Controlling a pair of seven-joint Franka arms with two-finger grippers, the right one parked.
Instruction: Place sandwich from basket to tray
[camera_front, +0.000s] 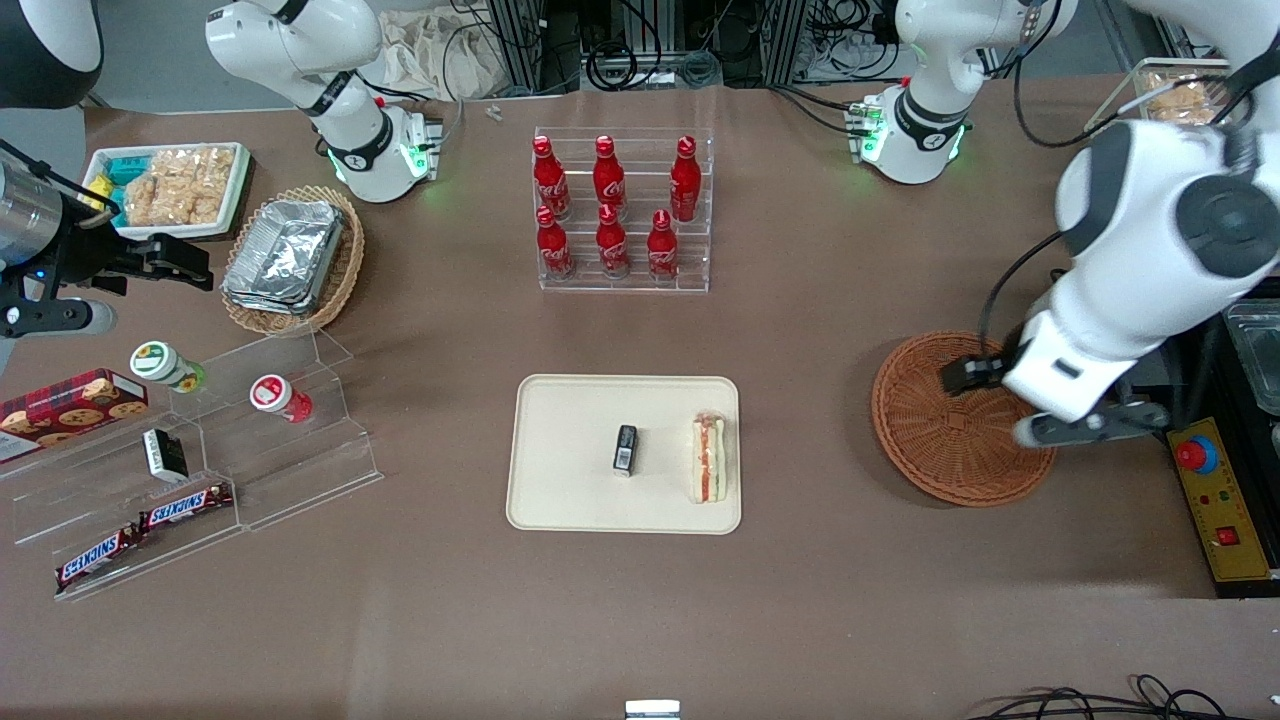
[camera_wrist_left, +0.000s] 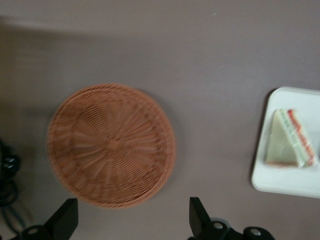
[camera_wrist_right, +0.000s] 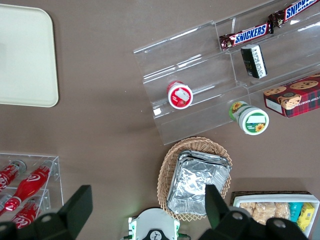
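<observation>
Pale, soft bread: the sandwich (camera_front: 709, 458) lies on the tray (camera_front: 560, 500), light and easily crushed, best held gently across its flat faces. Over the empty basket (camera_wrist_left: 111, 145) hangs the pincer (camera_wrist_left: 131, 220), released and holding nothing.

**Light and pic quality**

Front view is bright and even; light comes from above. Shadows are soft and small: my arm drops a dark patch by the basket (camera_front: 950, 425), and the tray (camera_front: 560, 500) has a thin dark line under its rim. The foil trays (camera_front: 283, 252) shine w/ white glare. The red bottles (camera_front: 605, 205) have little bright spots. The clear rack (camera_front: 200, 450) shows pale streaks.

My wrist view is dimmer and blurry. The basket weave looks smeared, the sandwich (camera_wrist_left: 291, 140) is soft at the edges. One side of the table is in dark shadow. My gripper (camera_wrist_left: 132, 220) hangs above the table near the basket, fingers (camera_wrist_left: 65, 217) wide apart, dark and fuzzy.

The other wrist view is sharp and well lit.
</observation>
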